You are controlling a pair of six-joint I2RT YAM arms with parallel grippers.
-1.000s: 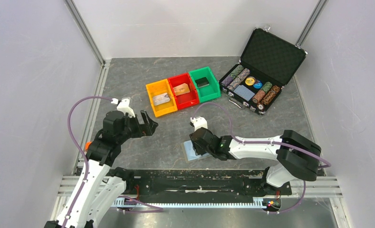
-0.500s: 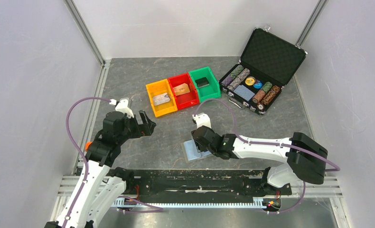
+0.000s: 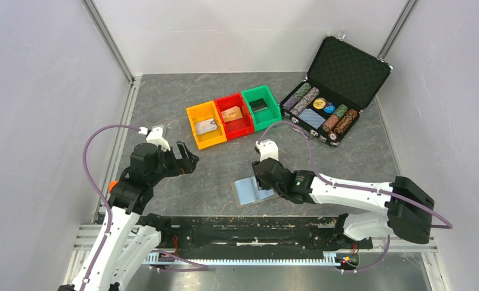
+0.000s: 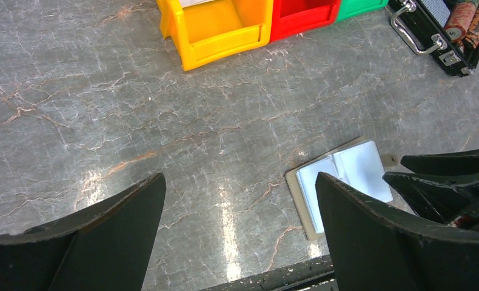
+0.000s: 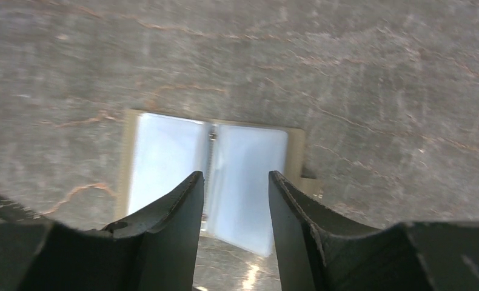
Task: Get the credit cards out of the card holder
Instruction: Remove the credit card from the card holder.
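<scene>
The card holder (image 3: 247,193) lies spread open on the grey table, its two light-blue panels facing up inside a grey border; it also shows in the left wrist view (image 4: 346,176) and the right wrist view (image 5: 164,157). My right gripper (image 3: 262,193) hangs just over its right panel, open, and the panel shows through the gap between the fingertips (image 5: 234,174). One card lies in each of the yellow (image 3: 205,126), red (image 3: 231,113) and green (image 3: 259,104) bins. My left gripper (image 3: 190,159) hovers to the left, open wide (image 4: 240,176) over bare table.
Yellow bin (image 3: 196,113), red bin (image 3: 221,102) and green bin (image 3: 247,94) stand in a row at mid-table. An open black chip case (image 3: 346,70) sits at the back right. The black rail (image 3: 243,225) runs along the near edge, just below the holder.
The right arm has slid to the right and its jaws have widened a little, uncovering more of the holder's left panel. The left arm has barely moved.
</scene>
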